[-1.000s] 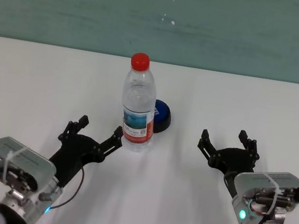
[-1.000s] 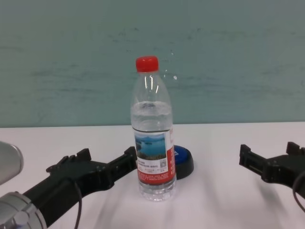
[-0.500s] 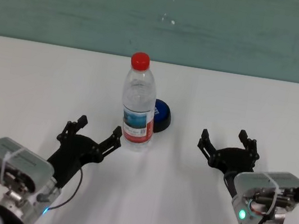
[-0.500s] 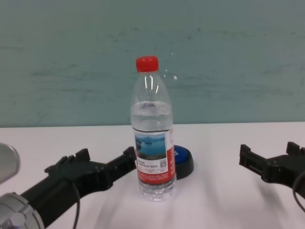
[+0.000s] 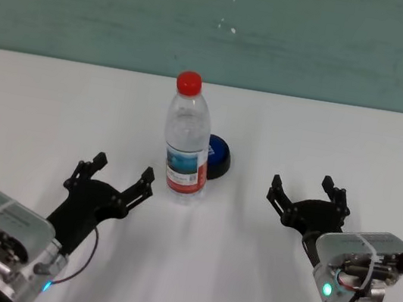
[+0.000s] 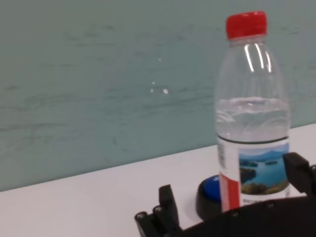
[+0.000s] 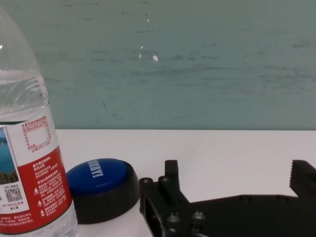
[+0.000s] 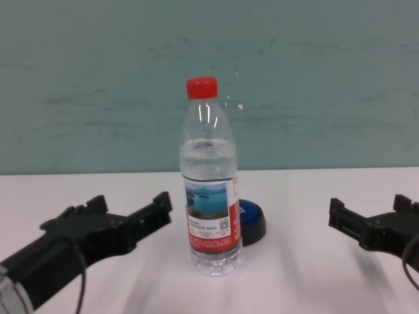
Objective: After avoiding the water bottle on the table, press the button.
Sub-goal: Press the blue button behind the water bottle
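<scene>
The water bottle (image 5: pixel 186 148) stands upright mid-table, with a red cap and a lake label (image 8: pixel 211 196). The blue dome button (image 5: pixel 218 156) on its black base sits just behind and to the right of the bottle, partly hidden by it in the chest view (image 8: pixel 253 221). My left gripper (image 5: pixel 123 169) is open and empty, low over the table (image 5: pixel 56 97), a short way left of the bottle and clear of it (image 8: pixel 131 203). My right gripper (image 5: pixel 302 184) is open and empty, right of the button (image 7: pixel 101 182).
A teal wall (image 5: pixel 221 24) runs behind the table's far edge. Bare white tabletop lies left of the bottle and between the button and the right gripper (image 8: pixel 370 206).
My left gripper has drawn left and away from the bottle, so its near finger no longer sits by the bottle's base. The right arm, bottle and button have not moved.
</scene>
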Controlling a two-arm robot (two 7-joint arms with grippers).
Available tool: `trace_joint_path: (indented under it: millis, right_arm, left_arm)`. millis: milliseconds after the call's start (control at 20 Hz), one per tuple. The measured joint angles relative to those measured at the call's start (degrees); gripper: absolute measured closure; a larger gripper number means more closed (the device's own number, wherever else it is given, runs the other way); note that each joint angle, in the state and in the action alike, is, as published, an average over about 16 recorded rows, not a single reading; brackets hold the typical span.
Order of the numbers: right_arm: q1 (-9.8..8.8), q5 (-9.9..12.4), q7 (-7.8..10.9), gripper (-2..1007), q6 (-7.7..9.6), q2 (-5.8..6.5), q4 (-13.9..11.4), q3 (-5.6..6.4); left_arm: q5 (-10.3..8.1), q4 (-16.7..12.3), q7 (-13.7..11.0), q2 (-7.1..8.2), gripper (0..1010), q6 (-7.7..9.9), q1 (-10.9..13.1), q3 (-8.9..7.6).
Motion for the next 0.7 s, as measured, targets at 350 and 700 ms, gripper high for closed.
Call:
trace_joint_path:
  millis: [350, 700]
  right_arm:
    - [0.00, 0.0, 0.00, 1, 0.00, 0.00, 0.0, 0.00]
    - [0.00, 0.0, 0.00, 1, 0.00, 0.00, 0.0, 0.00]
  left_arm:
    - [-0.40, -0.1, 0.5, 0.37, 0, -0.18, 0.0, -1.56]
    - [0.04, 1.6, 1.1, 0.33, 0, -0.60, -1.6, -2.90]
